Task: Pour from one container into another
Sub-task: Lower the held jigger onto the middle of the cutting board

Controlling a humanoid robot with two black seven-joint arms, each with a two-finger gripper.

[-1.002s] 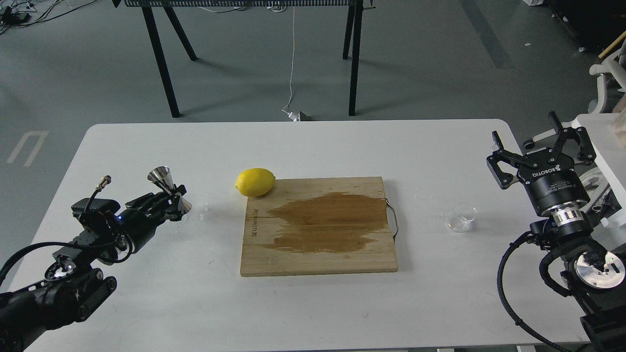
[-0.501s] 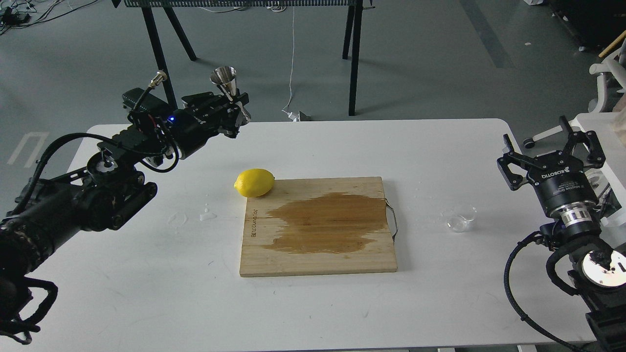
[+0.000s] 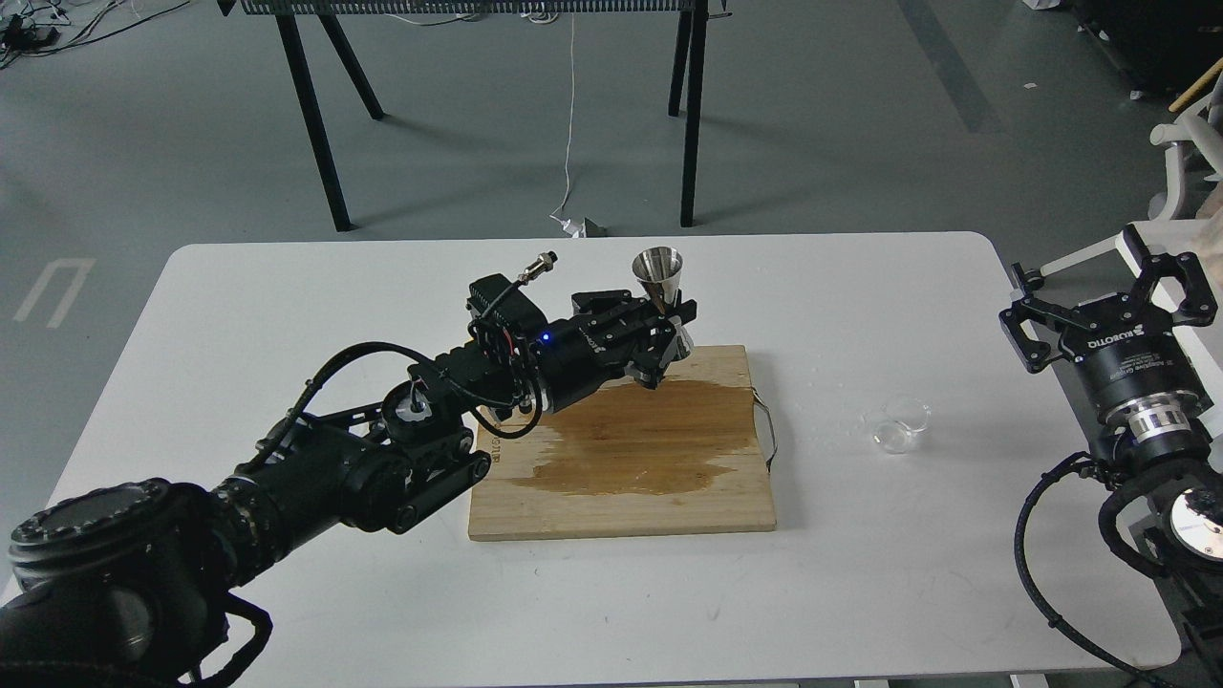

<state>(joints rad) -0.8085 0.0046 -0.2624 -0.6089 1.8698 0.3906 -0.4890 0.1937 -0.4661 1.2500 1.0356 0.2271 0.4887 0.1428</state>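
Left hand (image 3: 669, 330): our arm reaches across the wet cutting board (image 3: 626, 449), fingers clamped on the jigger (image 3: 661, 287), which is held upright over the board's far edge.
Right hand (image 3: 1108, 301): raised beside the table (image 3: 573, 592), fingers spread apart, holding nothing.
Glass cup (image 3: 903, 425): stands on the table, right of the board.

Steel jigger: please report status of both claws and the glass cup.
Left claw shut on jigger, upright, above cutting board. Right claw open, empty. Glass cup on table, untouched. Nothing between.
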